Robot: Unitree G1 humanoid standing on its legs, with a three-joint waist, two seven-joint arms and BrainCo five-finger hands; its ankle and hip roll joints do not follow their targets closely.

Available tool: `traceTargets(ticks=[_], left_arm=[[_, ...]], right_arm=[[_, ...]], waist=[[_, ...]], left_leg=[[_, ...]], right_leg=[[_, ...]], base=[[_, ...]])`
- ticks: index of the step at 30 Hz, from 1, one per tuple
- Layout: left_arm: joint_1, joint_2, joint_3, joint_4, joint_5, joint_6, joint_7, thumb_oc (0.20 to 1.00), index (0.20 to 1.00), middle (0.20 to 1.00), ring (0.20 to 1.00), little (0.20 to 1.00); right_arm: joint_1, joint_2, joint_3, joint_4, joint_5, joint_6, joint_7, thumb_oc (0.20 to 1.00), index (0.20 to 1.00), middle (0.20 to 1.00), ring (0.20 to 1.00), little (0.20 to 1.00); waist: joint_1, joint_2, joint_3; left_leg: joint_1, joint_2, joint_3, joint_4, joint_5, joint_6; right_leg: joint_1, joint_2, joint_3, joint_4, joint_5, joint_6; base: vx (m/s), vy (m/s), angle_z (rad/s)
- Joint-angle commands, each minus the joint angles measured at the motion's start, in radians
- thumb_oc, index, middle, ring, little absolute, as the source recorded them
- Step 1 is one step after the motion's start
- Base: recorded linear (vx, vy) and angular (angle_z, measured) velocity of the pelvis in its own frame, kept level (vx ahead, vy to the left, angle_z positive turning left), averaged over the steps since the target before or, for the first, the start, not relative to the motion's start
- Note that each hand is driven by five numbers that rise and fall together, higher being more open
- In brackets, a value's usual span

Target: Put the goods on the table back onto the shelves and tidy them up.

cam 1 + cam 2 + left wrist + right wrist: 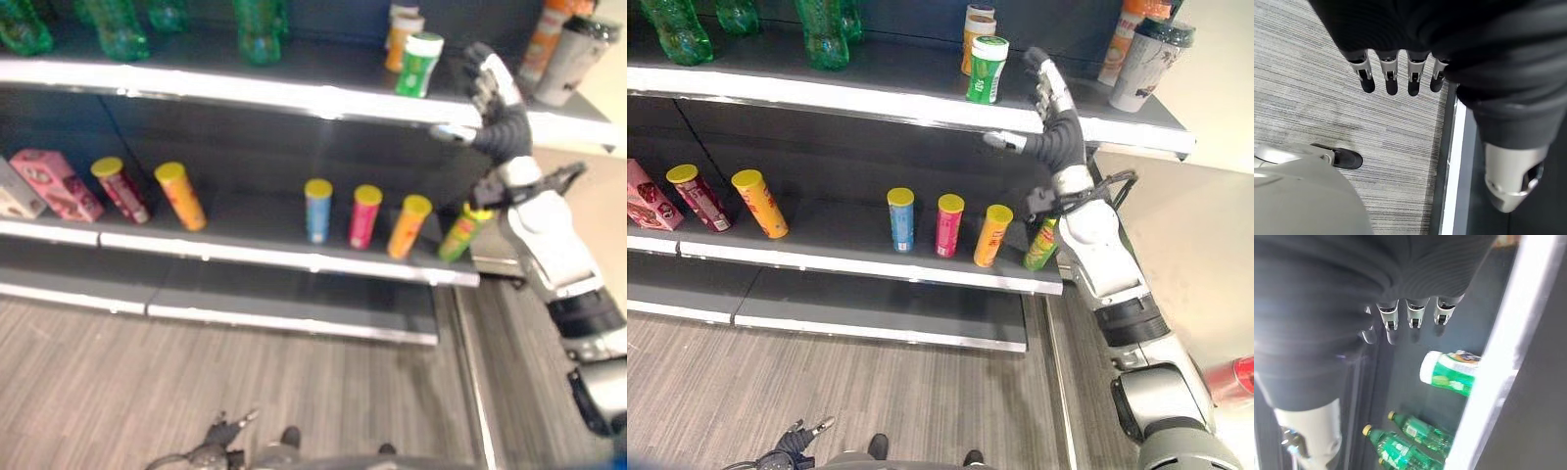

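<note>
Green canister (988,69) upright just beside open right hand (1050,93).

Right arm raised and extended, right robot hand (1050,93) held high, fingers straight, empty; left robot hand (1400,78) hung low, fingers straight

Right hand (1050,93) has open shelf between green-white canister (987,69) and tall cups (1146,61).

Grey wood-grain floor (872,382) (planks running lengthwise) below, beige wall (1215,245) beside.
</note>
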Motion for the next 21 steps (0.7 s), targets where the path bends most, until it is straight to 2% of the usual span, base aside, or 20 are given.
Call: traceTargets(ticks=[1, 7, 21], left_arm=[[-0.019, 0.030, -0.041, 0.034, -0.039, -0.007, 0.000, 1.000, 1.000, 1.000, 1.000, 1.000], [-0.023, 0.044, -0.035, 0.048, -0.047, -0.004, 0.001, 1.000, 1.000, 1.000, 1.000, 1.000], [-0.018, 0.062, -0.040, 0.050, -0.076, -0.005, -0.011, 1.000, 1.000, 1.000, 1.000, 1.000]], right_arm=[[-0.119, -0.045, 0.035, 0.037, -0.015, -0.001, -0.057, 1.000, 1.000, 1.000, 1.000, 1.000], [-0.199, -0.064, 0.073, 0.142, -0.028, 0.045, -0.066, 1.000, 1.000, 1.000, 1.000, 1.000], [-0.349, -0.026, 0.169, 0.352, 0.126, 0.060, -0.014, 1.000, 1.000, 1.000, 1.000, 1.000]], waist=[[0.025, -0.014, -0.022], [0.026, -0.018, -0.022], [0.036, -0.021, -0.017]], left_leg=[[0.033, 0.041, 0.124, 0.008, -0.113, -0.025], [0.024, 0.038, 0.118, 0.008, -0.109, -0.026], [0.014, 0.039, 0.111, 0.008, -0.102, -0.029]], right_leg=[[-0.009, -0.046, -0.009, 0.007, -0.015, 0.035], [-0.014, -0.047, -0.012, 0.008, -0.014, 0.035], [-0.017, -0.044, -0.016, 0.008, -0.010, 0.033]], base=[[0.00, 0.000, 0.00], [0.00, 0.001, 0.01], [0.00, 0.000, 0.00]])
